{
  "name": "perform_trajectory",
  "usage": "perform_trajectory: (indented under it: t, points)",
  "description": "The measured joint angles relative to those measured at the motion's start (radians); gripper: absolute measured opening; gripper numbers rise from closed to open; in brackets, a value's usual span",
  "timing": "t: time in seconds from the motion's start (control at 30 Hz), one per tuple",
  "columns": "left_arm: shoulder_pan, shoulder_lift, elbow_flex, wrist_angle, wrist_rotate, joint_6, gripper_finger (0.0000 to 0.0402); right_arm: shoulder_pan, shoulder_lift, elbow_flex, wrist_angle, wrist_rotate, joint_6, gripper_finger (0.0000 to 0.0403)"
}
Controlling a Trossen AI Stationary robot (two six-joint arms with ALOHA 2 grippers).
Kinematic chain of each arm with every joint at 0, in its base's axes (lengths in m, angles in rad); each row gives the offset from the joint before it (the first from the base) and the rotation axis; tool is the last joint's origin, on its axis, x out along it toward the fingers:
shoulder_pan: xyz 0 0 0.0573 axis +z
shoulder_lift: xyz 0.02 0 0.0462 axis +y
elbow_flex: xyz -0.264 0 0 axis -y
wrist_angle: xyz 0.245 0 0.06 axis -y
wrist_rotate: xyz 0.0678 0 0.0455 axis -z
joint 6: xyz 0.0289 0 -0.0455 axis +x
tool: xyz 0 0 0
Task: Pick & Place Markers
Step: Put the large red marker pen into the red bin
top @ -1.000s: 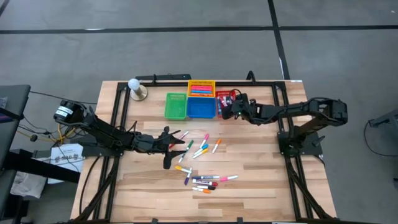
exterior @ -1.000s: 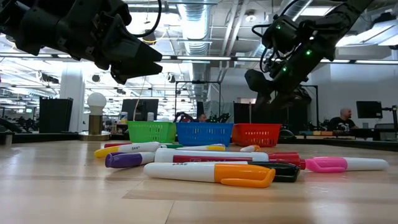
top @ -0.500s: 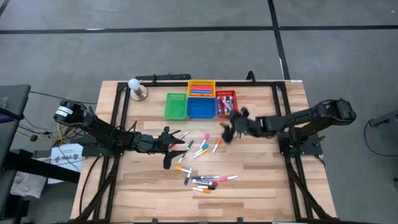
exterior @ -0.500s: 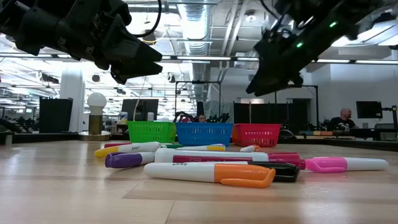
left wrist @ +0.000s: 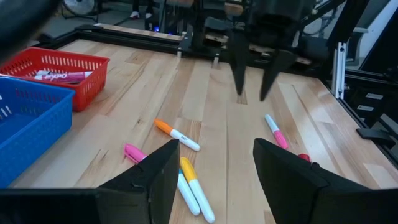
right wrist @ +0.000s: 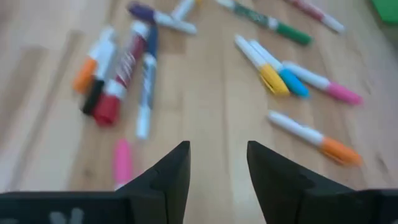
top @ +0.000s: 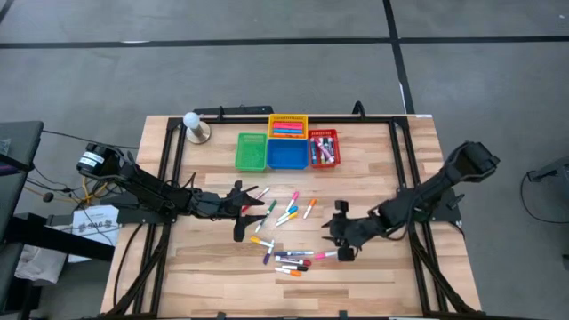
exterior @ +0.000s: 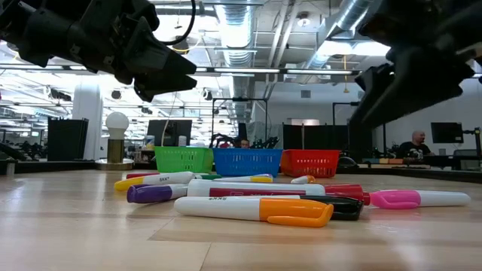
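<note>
Your right gripper (top: 338,233) sits low in the centre-right of the high view, at the right end of the marker pile, with its fingers parted and nothing between them. In its own wrist view the two dark fingers (right wrist: 163,177) stand apart over bare wood, with a pink-capped marker (right wrist: 122,162) just beside them and an orange-capped marker (right wrist: 311,138) farther off to the right of the frame.

Your left gripper (top: 242,212) is at centre-left of the high view, spread wide and empty, hanging above the table at the left edge of the scattered markers (top: 286,212). Its wrist view shows the fingers (left wrist: 158,174) well apart, with a yellow-capped marker (left wrist: 197,197) and an orange-capped one (left wrist: 176,134) lying on the wood ahead.

The markers lie loose in two groups: a spread in the middle of the table and a tighter pile (top: 293,260) below it. More markers rest in the yellow basket (top: 288,118) and the red basket (top: 324,163) at the top centre. The green basket (top: 251,151) and blue basket (top: 287,153) stand beside them. A lamp with a white bulb (top: 193,123) stands at the upper left of the table (top: 373,284).
</note>
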Motion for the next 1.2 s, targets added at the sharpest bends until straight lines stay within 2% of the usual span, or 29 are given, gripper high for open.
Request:
perform_trajectory:
  t: [0.2, 0.43, 0.6, 0.77, 1.0, 1.2]
  points:
    - [0.000, 0.000, 0.000, 0.000, 0.000, 0.000, 0.0205, 0.005, 0.079, 0.003, 0.222, -0.022, -0.001, 0.0128]
    - [0.000, 0.000, 0.000, 0.000, 0.003, -0.004, 0.0205, -0.005, 0.205, 0.034, 0.228, -0.053, -0.002, 0.0118]
    - [-0.016, 0.000, 0.001, 0.002, 0.120, -0.007, 0.0205, 0.006, 0.273, 0.126, 0.230, -0.059, -0.054, 0.0118]
    - [-0.087, 0.023, 0.038, 0.005, 0.201, -0.004, 0.0205, 0.037, 0.292, 0.186, 0.217, -0.056, -0.086, 0.0118]
    - [-0.177, 0.241, 0.176, -0.001, 0.187, 0.066, 0.0205, 0.078, 0.292, 0.190, 0.203, -0.049, 0.004, 0.0118]
    - [-0.193, 0.428, 0.300, 0.000, 0.172, 0.073, 0.0205, 0.120, 0.292, 0.190, 0.200, 0.054, 0.026, 0.0118]
